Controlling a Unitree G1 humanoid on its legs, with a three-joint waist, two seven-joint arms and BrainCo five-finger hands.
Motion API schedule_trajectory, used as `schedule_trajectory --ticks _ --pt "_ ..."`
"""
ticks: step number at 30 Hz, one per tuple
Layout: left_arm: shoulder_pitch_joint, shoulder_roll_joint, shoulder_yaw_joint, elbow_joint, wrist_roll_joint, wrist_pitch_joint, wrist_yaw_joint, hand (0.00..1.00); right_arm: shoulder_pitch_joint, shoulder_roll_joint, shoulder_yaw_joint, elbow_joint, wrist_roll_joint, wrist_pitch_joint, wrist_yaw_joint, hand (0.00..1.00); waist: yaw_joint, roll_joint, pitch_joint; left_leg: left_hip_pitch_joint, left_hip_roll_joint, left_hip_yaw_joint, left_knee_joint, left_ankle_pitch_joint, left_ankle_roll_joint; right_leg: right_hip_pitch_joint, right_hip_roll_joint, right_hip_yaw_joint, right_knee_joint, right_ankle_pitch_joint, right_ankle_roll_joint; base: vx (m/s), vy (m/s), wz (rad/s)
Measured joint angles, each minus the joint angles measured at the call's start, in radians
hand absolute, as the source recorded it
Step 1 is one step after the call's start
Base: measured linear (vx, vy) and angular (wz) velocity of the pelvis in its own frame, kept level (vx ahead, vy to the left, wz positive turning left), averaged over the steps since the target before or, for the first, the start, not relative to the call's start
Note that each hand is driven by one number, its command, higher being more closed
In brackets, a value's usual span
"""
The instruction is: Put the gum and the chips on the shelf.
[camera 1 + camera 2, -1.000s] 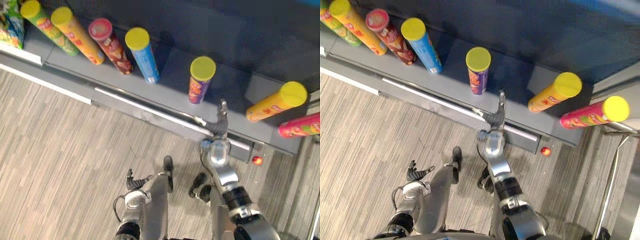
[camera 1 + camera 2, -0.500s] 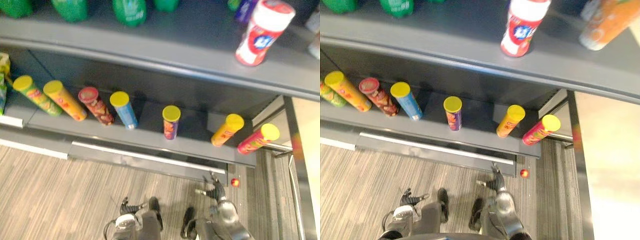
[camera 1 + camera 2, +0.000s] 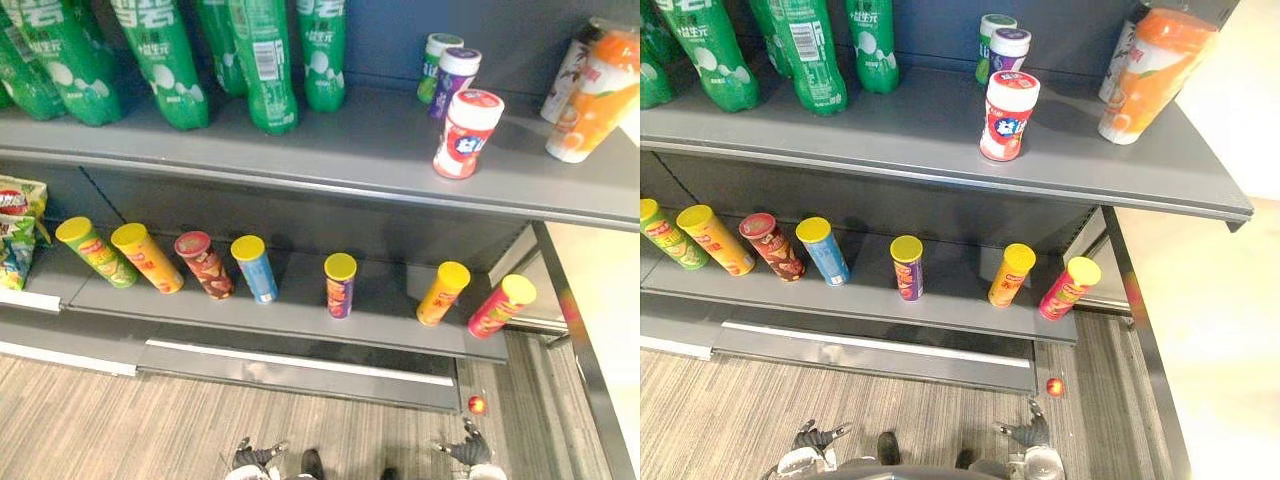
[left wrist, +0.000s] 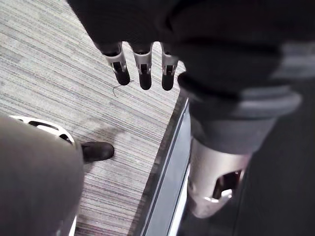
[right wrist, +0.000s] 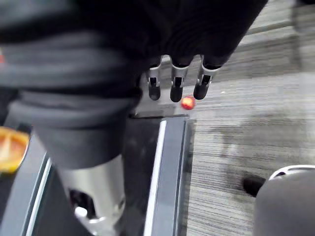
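Left hand (image 3: 256, 458) and right hand (image 3: 467, 450) hang low and empty, fingers (image 4: 144, 78) seemingly relaxed, slightly spread

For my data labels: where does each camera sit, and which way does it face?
Left eye view: on the head, facing the shelf of chip cans; left hand and right hand at the bottom.
Right eye view: beside it, same scene.
Left wrist view: looks down past its fingers at the floor.
Right wrist view: likewise; shares the red ball with both eye views.
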Motion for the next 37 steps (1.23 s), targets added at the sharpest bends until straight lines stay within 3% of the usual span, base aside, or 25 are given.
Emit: schedule_trajectory --ticks 9,18,37 --pt "0.017 -0.02 0.049 0.029 -0.116 0.001 -0.061 0.0 -0.029 0.007 -0.244 0.103 0.22 0.067 0.037 0.0 0.0 0.031 -0.02 0.026 -0.022 -0.014 -0.001 -0.019 0.009 0.055 -0.016 -0.02 -0.043 0.008 0.013 0.05 0.035 0.06" --pt "0.017 -0.007 0.009 0.037 -0.124 0.0 -0.089 0.0 -0.056 0.005 -0.277 0.143 0.223 0.094 0.049 0.0 -0.004 0.031 -0.02 0.039 -0.03 -0.026 -0.001 -0.031 0.005 0.085 -0.019 -0.035 -0.065 0.01 0.016 0.06 0.002 0.05" --pt "0.017 0.008 -0.047 0.045 -0.122 0.001 -0.11 0.0 -0.073 -0.002 -0.264 0.173 0.215 0.096 0.068 0.0 -0.014 0.033 -0.019 0.075 -0.025 0.027 -0.001 -0.056 -0.004 0.101 -0.014 0.019 -0.077 0.01 0.016 0.02 -0.004 -0.08"
